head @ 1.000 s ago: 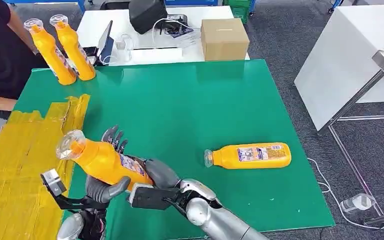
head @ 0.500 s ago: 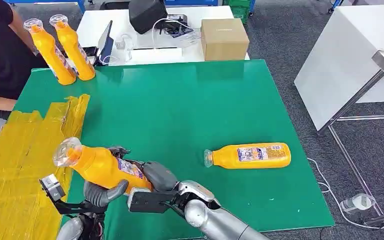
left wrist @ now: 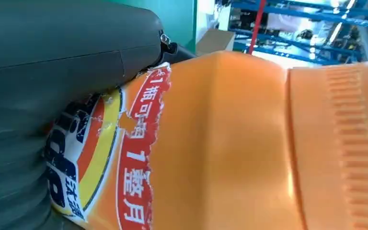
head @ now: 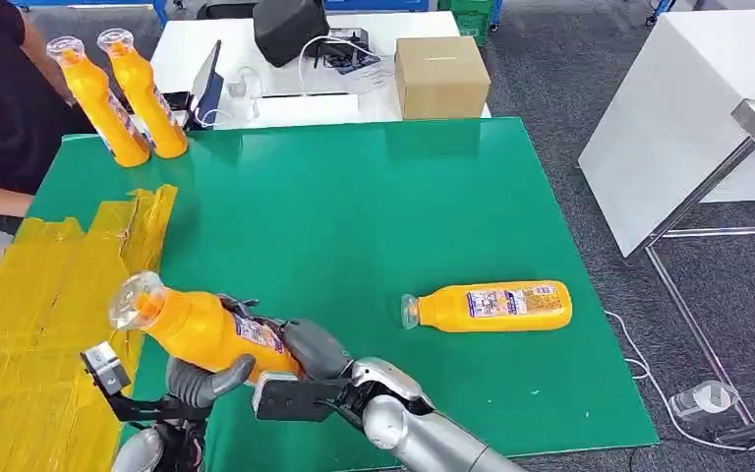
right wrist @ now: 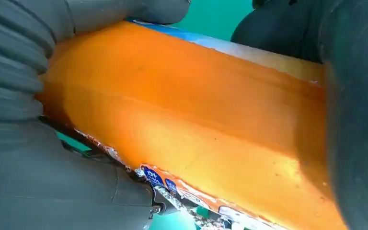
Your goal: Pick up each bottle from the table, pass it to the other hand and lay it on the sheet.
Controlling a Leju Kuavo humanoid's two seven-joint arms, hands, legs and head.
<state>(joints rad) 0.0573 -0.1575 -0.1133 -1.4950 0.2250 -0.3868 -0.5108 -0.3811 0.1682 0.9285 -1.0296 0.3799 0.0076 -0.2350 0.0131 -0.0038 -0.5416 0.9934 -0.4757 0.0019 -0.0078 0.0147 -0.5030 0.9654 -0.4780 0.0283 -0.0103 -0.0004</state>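
Both hands now grasp the orange bottle [head: 202,329]: the left hand [head: 204,379] has wrapped its thumb and fingers around the body from below, where a second ago its fingers stood spread behind it, while the right hand [head: 305,349] clasps the base end. Held above the green table's [head: 374,206] near-left corner, cap toward the yellow sheet [head: 39,305], the bottle looks mid-handover; another orange bottle [head: 492,306] lies well apart, waiting.

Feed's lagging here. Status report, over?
Left hand and right hand both gripping one orange bottle, mid-handover above table edge. Second bottle lying on green table. Yellow sheet partly hidden.
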